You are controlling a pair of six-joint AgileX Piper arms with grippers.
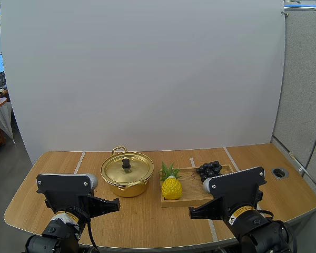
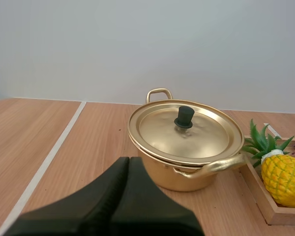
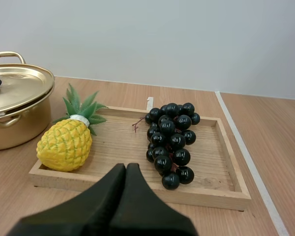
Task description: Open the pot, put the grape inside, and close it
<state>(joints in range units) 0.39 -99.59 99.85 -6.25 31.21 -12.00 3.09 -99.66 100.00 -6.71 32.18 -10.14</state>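
Note:
A gold pot [image 1: 126, 182] [image 2: 187, 169] stands on the table with its lid [image 1: 126, 169] [image 2: 183, 132] on, a black knob [image 2: 184, 117] in the middle. The dark grape bunch [image 1: 209, 169] [image 3: 170, 142] lies at the right end of a wooden tray [image 1: 192, 196] [image 3: 221, 194]. My left gripper [image 1: 116, 204] [image 2: 129, 164] is shut on nothing, low in front of the pot. Just short of the tray's near rim, my right gripper [image 1: 192, 212] [image 3: 126, 171] is shut too, its fingers lying together.
A yellow toy pineapple [image 1: 171, 185] [image 3: 66, 142] [image 2: 282, 174] lies in the tray's left end, between pot and grapes. White tape lines [image 1: 79, 162] cross the tabletop. A round cable hole [image 1: 279, 172] sits at the far right.

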